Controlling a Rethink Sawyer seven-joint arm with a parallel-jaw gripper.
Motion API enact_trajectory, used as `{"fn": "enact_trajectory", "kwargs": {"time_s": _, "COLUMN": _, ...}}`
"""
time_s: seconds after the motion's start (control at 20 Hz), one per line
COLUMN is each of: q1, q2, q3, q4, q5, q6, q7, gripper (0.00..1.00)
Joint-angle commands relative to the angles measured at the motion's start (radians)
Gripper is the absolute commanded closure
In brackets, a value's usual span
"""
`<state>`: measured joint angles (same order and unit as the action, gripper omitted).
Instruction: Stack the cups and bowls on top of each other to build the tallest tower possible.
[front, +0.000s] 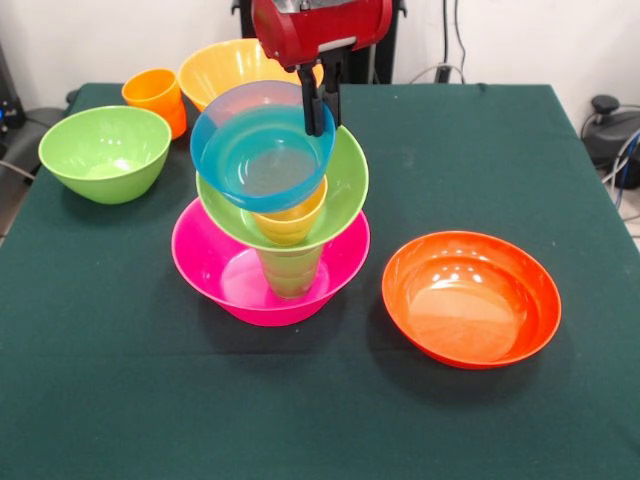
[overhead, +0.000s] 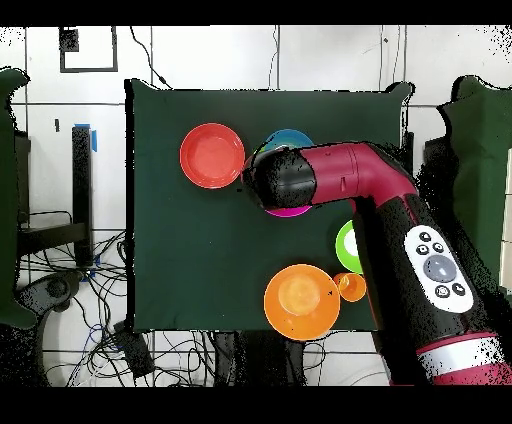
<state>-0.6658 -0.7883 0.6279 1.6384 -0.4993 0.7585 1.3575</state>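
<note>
The tower stands mid-table: a big pink bowl (front: 215, 265) as base, a green cup (front: 290, 270) upright in it, a light green bowl (front: 345, 185) tilted on that, and a yellow cup (front: 290, 222) inside it. A translucent blue bowl (front: 255, 150) sits tilted on top. My gripper (front: 318, 105) comes down from above, its fingers closed over the blue bowl's right rim. In the overhead view the arm (overhead: 340, 180) hides most of the tower; only the blue bowl's edge (overhead: 290, 138) and a pink sliver (overhead: 290, 211) show.
A red-orange bowl (front: 470, 298) (overhead: 212, 155) lies beside the tower. A second light green bowl (front: 105, 152) (overhead: 346, 245), an orange cup (front: 155, 95) (overhead: 351, 286) and a large yellow-orange bowl (front: 225, 68) (overhead: 300, 300) stand toward the robot's side.
</note>
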Motion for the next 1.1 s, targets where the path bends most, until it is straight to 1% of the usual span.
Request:
{"fn": "enact_trajectory", "kwargs": {"time_s": 0.05, "q1": 0.039, "q2": 0.025, "q3": -0.002, "q4": 0.008, "q5": -0.027, "q6": 0.004, "q7": -0.011, "gripper": 1.0}}
{"fn": "enact_trajectory", "kwargs": {"time_s": 0.3, "q1": 0.044, "q2": 0.007, "q3": -0.001, "q4": 0.017, "q5": -0.022, "q6": 0.008, "q7": -0.004, "gripper": 1.0}}
{"fn": "enact_trajectory", "kwargs": {"time_s": 0.7, "q1": 0.068, "q2": 0.01, "q3": -0.014, "q4": 0.006, "q5": -0.026, "q6": 0.009, "q7": 0.019, "gripper": 1.0}}
{"fn": "enact_trajectory", "kwargs": {"time_s": 0.9, "q1": 0.074, "q2": 0.017, "q3": -0.019, "q4": 0.003, "q5": -0.029, "q6": 0.004, "q7": 0.021, "gripper": 1.0}}
{"fn": "enact_trajectory", "kwargs": {"time_s": 1.1, "q1": 0.074, "q2": 0.045, "q3": -0.026, "q4": -0.006, "q5": -0.04, "q6": -0.013, "q7": 0.016, "gripper": 1.0}}
